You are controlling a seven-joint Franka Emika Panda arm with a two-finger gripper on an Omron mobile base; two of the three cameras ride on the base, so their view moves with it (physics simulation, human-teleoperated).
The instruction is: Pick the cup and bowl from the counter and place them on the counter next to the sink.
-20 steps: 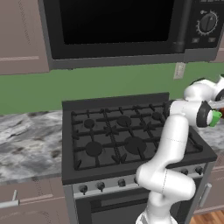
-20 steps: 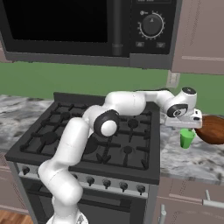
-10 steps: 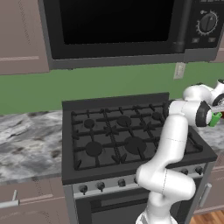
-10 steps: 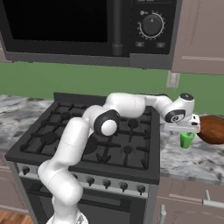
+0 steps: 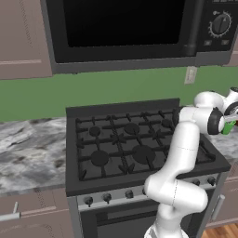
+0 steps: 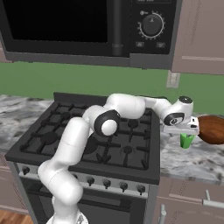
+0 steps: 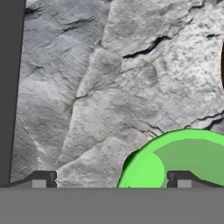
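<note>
One green cup (image 7: 175, 159) under the wide-open end effector (image 7: 111, 180), nearer one fingertip, bowl (image 6: 211, 129) beside.

A bright green cup (image 6: 186, 140) is seen beside a glossy reddish-brown bowl (image 6: 211, 129). The counter (image 7: 122, 87) is marbled in grey and white with dark veins. The stove (image 5: 135, 148) is black, the wall (image 5: 116, 90) green.
</note>
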